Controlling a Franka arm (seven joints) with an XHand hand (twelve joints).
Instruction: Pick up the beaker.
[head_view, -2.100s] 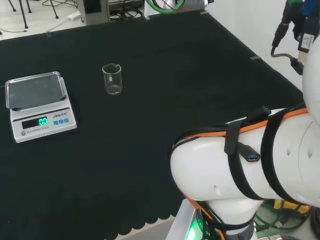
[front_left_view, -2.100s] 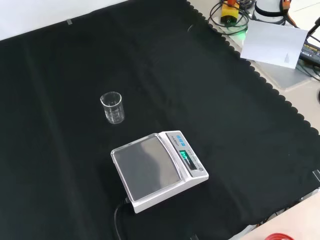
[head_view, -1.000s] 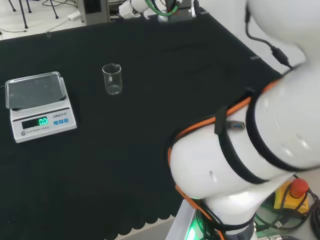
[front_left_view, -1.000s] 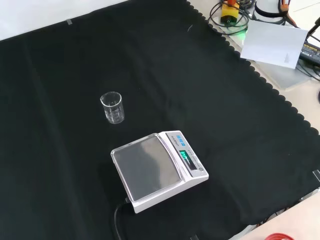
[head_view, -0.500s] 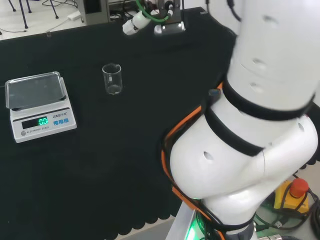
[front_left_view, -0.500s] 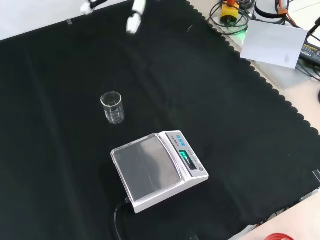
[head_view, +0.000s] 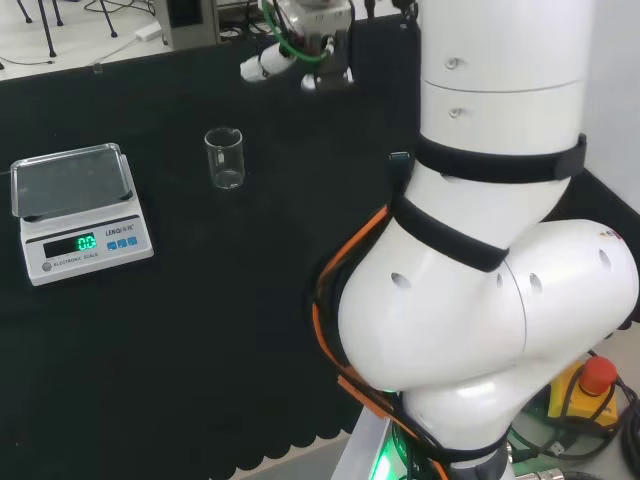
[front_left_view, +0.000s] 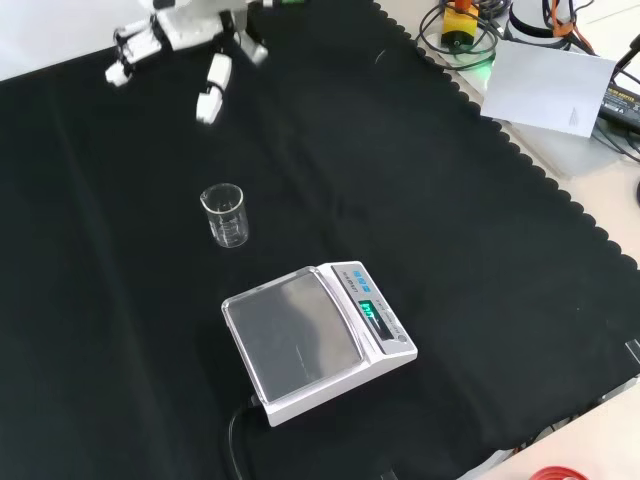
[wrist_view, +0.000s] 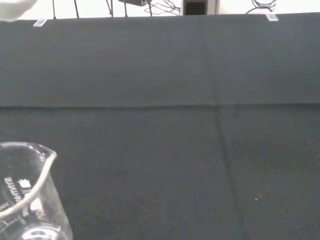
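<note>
Clear glass beaker (wrist_view: 25, 200) standing upright on the black cloth (wrist_view: 175, 140), pouring spout at its rim, printed markings on its wall. Creases cross the cloth. A blurred white part of the hand (wrist_view: 15, 7) shows against the cloth's far edge.

Lighting was even and bright from overhead, no hard shadows on the black cloth (front_left_view: 420, 200). Cloth soaked up light, creases barely read. Beaker (front_left_view: 225, 214) showed clearly by its rim and printed markings. Scale (front_left_view: 315, 340) pan gave soft glare. Wrist view looked washed grey, with a blurred white patch at one corner.
</note>
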